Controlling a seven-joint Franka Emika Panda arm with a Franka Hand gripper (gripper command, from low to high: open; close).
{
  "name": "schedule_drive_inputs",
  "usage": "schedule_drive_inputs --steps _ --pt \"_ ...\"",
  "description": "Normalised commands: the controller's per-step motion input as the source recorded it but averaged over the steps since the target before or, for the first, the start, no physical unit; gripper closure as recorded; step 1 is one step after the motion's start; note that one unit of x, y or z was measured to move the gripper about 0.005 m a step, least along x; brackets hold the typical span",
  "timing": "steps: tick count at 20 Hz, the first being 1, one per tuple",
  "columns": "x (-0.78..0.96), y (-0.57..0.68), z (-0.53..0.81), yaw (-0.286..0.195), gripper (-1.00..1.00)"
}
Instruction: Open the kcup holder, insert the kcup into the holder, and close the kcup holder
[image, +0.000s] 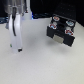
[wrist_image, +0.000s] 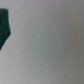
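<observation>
Pale grey table (image: 40, 62) fills most of the exterior view, with a Panda arm (image: 15, 27) reaching down on that view's left. Its gripper (image: 18, 49) hangs just above the table, white fingers pointing down; the blur makes it impossible to tell how far apart they stand or whether they hold anything. Well apart from it, toward the exterior view's right, sits the black holder (image: 61, 29), a boxy unit. Its top carries small round red-and-white pods (image: 56, 21) in rows, and a pale bar (image: 60, 37) runs along its lower edge. Whether a drawer is pulled out cannot be made out. The kcup cannot be picked out in either view. From the wrist, only blurred grey table (wrist_image: 50, 45) shows, with a dark green shape (wrist_image: 4, 27) at one edge, too soft to identify.
</observation>
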Motion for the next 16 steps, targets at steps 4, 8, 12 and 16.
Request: schedule_drive_inputs --steps 4,8,12,16 --pt "-0.38 -0.5 -0.44 -0.202 -1.0" --pt "-0.35 -0.35 -0.41 -0.173 -1.0" --pt "-0.04 0.1 -0.07 -0.04 -1.0" --pt "-0.37 0.26 0.12 -0.001 -1.0"
